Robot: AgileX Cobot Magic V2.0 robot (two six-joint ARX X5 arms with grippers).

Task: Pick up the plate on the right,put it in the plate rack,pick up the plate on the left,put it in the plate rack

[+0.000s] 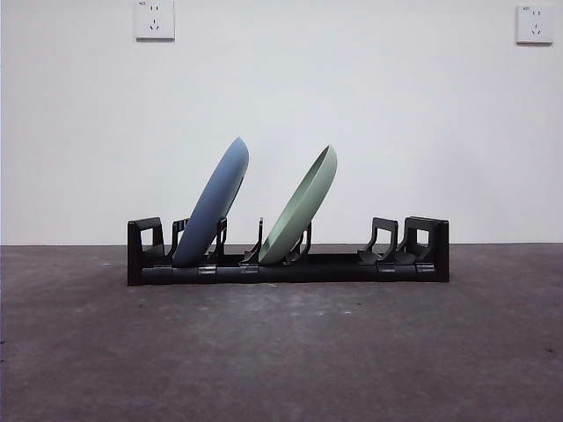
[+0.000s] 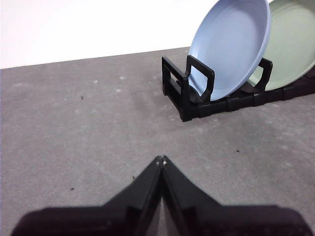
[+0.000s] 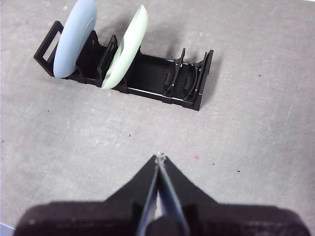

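Two plates are seated in the plate rack (image 1: 290, 264), which stands on the grey surface (image 1: 281, 352) in front of a white wall. The blue plate (image 1: 213, 204) occupies a slot near the rack's 9 o'clock end as seen from the front; the green plate (image 1: 302, 208) occupies a slot nearer the middle. Both are leaned toward 1 o'clock, apart from each other, each rim held between hooked dividers. The slots toward 3 o'clock are unoccupied.

Both placements are judged complete; no plate is seen lying on the surface.

The left claw (image 2: 161, 160) is held above bare surface, well apart from the rack, with its jaws pressed together and nothing between them. The right claw (image 3: 159, 157) is likewise held clear of the rack, jaws closed tip to tip and empty.

Handling notes, as judgement: the plates appear rigid, thin-walled and light, probably plastic with a smooth, somewhat slippery finish. A hold is best taken on the upper rim, with one jaw on each face of the lip. The leaning plates may be tipped if nudged sideways. The rack is likely light and may be shifted if a plate is dragged rather than lifted straight out.
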